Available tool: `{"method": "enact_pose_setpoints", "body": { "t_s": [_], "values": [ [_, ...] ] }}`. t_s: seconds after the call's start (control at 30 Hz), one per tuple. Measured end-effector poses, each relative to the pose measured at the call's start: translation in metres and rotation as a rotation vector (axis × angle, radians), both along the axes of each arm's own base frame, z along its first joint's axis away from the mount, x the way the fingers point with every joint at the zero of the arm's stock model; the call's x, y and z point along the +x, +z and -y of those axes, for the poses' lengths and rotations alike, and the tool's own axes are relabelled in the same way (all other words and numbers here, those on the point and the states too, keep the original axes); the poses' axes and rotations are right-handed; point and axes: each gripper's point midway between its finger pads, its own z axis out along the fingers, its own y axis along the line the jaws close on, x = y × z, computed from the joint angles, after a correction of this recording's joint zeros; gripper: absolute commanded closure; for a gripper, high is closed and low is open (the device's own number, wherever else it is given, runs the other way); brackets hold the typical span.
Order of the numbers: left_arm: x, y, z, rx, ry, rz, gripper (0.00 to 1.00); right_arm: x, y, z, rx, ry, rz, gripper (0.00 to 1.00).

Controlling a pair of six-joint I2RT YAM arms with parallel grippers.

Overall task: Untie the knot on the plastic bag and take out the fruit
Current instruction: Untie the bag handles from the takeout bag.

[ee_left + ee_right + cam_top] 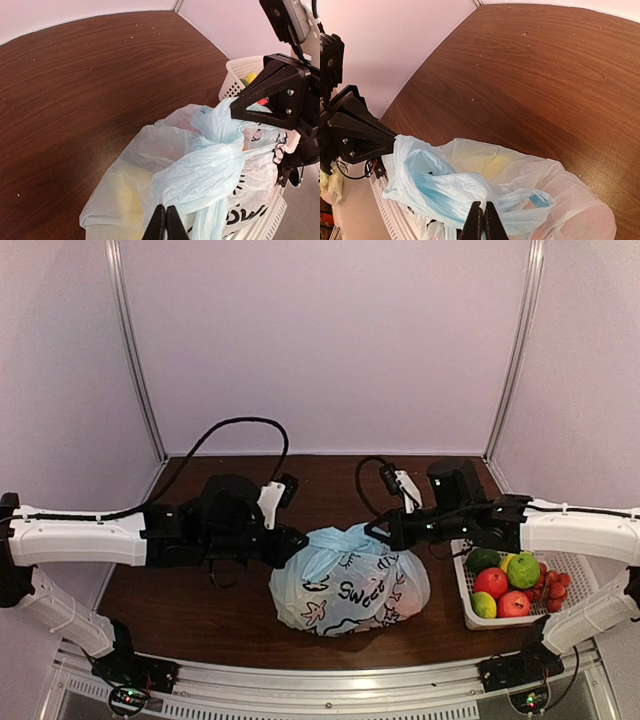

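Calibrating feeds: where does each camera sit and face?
Top external: above and behind, looking down on the table; both arms, left gripper, right gripper.
Left wrist: on the left arm, facing right over the knot; own shut fingers.
Right wrist: on the right arm, facing left; own shut fingers.
Shared: the plastic bag in all; each wrist view shows the opposite gripper.

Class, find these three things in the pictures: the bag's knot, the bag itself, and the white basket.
knot (215, 145), left wrist view, on the twisted lump.
bag (350, 590), top view, on its printed side.
basket (583, 580), top view, on its bare mesh.
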Motion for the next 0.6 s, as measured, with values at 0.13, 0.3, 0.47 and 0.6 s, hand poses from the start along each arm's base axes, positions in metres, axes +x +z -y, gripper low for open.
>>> {"method": "enact_pose_setpoints", "body": {
  "t_s": [0.13, 0.3, 0.47, 0.6],
  "values": [
    [0.001, 0.005, -0.004, -0.013, 0.026, -0.001, 1.00, 0.001, 0.013, 0.005, 0.024, -0.025, 0.027, 1.00],
    [0.003, 0.007, -0.006, -0.008, 0.041, -0.002, 1.00, 0.004, 0.030, 0.018, 0.046, -0.090, 0.068, 1.00],
    [0.007, 0.018, -0.004, -0.024, 0.056, 0.016, 1.00, 0.005, 0.046, 0.034, 0.071, -0.157, 0.108, 1.00],
    [0.009, 0.020, -0.004, -0.030, 0.067, 0.019, 1.00, 0.006, 0.048, 0.039, 0.081, -0.189, 0.115, 1.00]
  ]
}}
